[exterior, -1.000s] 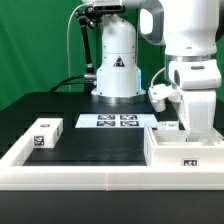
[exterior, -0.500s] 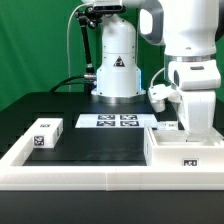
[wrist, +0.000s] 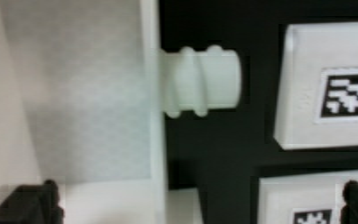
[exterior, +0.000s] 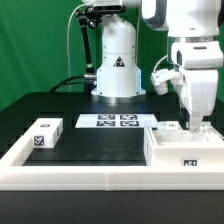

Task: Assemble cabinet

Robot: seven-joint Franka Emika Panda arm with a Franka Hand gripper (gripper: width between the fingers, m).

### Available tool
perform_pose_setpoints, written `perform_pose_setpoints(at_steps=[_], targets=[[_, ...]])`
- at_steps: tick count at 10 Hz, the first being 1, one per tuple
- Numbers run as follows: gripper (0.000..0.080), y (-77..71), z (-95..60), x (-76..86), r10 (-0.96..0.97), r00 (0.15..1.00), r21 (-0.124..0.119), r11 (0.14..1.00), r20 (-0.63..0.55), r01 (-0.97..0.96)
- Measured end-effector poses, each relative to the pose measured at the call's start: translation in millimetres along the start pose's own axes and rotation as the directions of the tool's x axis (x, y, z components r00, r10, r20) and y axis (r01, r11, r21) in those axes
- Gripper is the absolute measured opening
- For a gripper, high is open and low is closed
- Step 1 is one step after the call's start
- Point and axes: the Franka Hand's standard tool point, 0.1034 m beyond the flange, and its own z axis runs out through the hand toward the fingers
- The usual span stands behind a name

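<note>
Over at the left, a small tagged block [exterior: 44, 133] sits inside the border frame [exterior: 80, 172]; the marker board [exterior: 108, 121] lies mid-table. At the right, the gripper [exterior: 197, 128] blurs into the white cabinet body [exterior: 185, 152] beneath it. The wrist view crops both fingertips [wrist: 25, 200], yet shows them spread wide, pinching nothing.

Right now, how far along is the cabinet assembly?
Done: nothing looks joined yet. The cabinet body sits at the exterior view's right, and the tagged block lies apart at that view's left. In hand: the gripper hangs open, low over the body, holding nothing. Left: apparently every joining step, including the block and the small panel beside the body.
</note>
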Motion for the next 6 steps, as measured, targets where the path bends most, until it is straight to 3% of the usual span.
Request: perform_pose_setpoints(at_steps=[2, 6], targets=[[0.0796, -17.7, -2.8, 12.4, 0.042, 0.999, -0.01, 0.999, -0.001, -0.042], [0.0796, -18.8, -0.3, 9.8, 0.054, 0.999, -0.008, 0.999, -0.003, -0.054]])
